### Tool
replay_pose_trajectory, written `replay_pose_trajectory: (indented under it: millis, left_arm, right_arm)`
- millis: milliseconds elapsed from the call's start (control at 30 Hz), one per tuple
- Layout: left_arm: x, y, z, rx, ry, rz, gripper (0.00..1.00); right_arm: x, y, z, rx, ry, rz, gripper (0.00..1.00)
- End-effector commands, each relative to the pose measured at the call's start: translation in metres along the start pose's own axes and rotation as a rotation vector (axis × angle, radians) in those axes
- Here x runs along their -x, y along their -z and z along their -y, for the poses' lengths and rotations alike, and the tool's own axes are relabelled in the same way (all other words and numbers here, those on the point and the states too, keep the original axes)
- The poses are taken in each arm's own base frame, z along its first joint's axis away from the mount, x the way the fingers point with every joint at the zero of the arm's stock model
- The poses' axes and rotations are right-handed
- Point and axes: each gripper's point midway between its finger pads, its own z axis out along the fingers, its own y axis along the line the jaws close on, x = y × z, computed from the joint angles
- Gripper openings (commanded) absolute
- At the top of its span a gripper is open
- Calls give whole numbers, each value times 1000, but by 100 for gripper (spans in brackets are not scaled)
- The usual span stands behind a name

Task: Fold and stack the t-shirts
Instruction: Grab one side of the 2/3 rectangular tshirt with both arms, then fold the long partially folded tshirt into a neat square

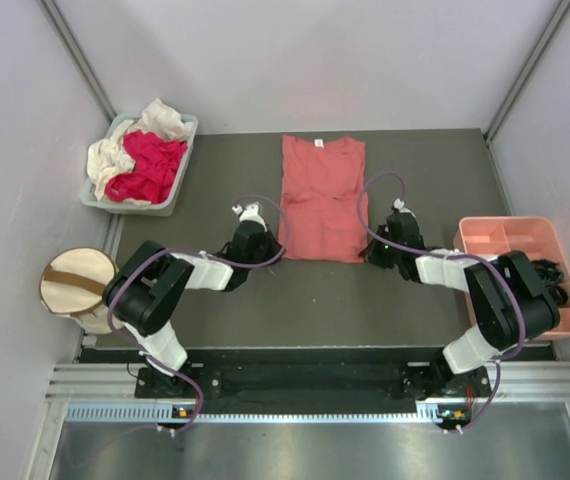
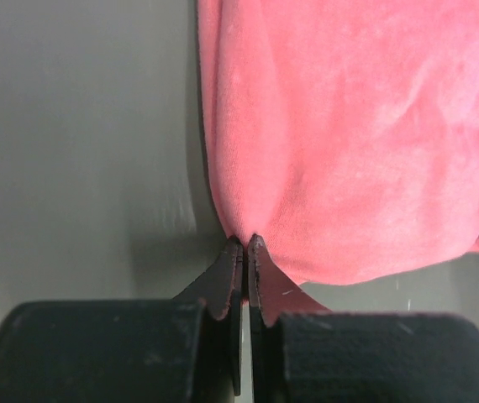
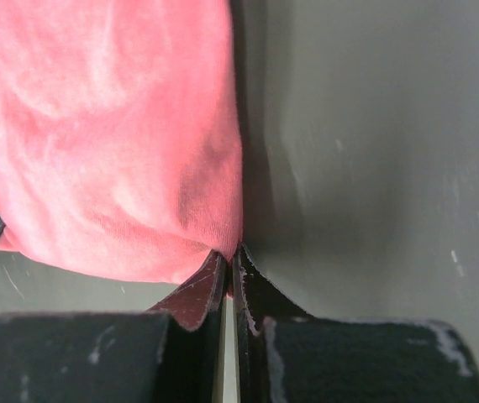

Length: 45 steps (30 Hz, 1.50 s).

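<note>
Left claw [image 2: 245, 243]: fingers pressed together, pinching the lower left corner of the salmon shirt, low and left of centre in the overhead view.
Right claw [image 3: 231, 252]: fingers likewise squeezed tight on the shirt's lower right corner, low and right of centre in the overhead view; the cloth puckers where it is nipped.
Table [image 1: 415, 170]: dark matte top filling the middle of the overhead view, with pale walls on three sides.
Salmon-pink t-shirt [image 1: 322, 195]: lying flat in the centre of the frame as a long narrow shape, collar toward the top and hem toward the arms, held at both bottom corners.
Pink tray [image 1: 510, 220]: rigid, with compartments, at the right edge of the frame, well apart from the shirt.
Grey bin [image 1: 178, 135]: upper left of the frame, with loose garments heaped in it.
Drum-shaped fabric bin [image 1: 65, 300]: cream with a brown strap, at the left edge, just beside the left arm's elbow.
Magenta-red t-shirt [image 1: 150, 165]: crumpled in the grey bin, on its right side.
Cream-white t-shirt [image 1: 108, 160]: bunched around the magenta one, spilling over the bin's left rim.
Neck label [image 1: 317, 143]: small white patch at the collar, top centre of the salmon shirt.
</note>
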Motion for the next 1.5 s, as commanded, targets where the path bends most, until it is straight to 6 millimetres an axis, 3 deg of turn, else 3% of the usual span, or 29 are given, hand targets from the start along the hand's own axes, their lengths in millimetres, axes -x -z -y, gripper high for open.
replay_pose_trajectory:
  millis: [0, 267, 400, 467, 700, 900, 933, 1000, 1033, 1267, 1467]
  left_arm:
    - [-33, 30, -13, 43, -30, -82, 0]
    - [-83, 82, -16, 72, -53, -162, 0]
    - [-109, 109, -17, 84, -56, -199, 0]
    - [-115, 123, -21, 97, -41, -210, 0]
    - [-134, 159, -28, 133, -40, -227, 0]
    - [-137, 177, -21, 130, -21, -230, 0]
    - [-138, 181, -23, 143, -29, -238, 0]
    - [-122, 186, -8, 115, -22, -192, 0]
    - [-111, 189, 4, 96, -20, -167, 0]
    - [-37, 194, 34, 82, -40, 95, 0]
    - [-8, 184, 48, 99, -87, 211, 0]
  right_arm:
    - [-22, 18, 8, -35, -1, -71, 0]
    - [-49, 52, 14, -73, 3, -146, 0]
    - [-72, 75, 15, -83, 7, -189, 0]
    - [-85, 86, 23, -115, 10, -213, 0]
    - [-133, 126, 15, -78, 14, -269, 0]
    - [-155, 149, 7, -59, 40, -295, 0]
    - [-154, 151, 4, -52, 47, -280, 0]
    - [-146, 155, -5, -21, 49, -245, 0]
    - [-138, 154, -6, -22, 49, -210, 0]
    - [-77, 156, -36, 2, 45, 37, 0]
    - [-33, 140, -60, -21, 75, 153, 0]
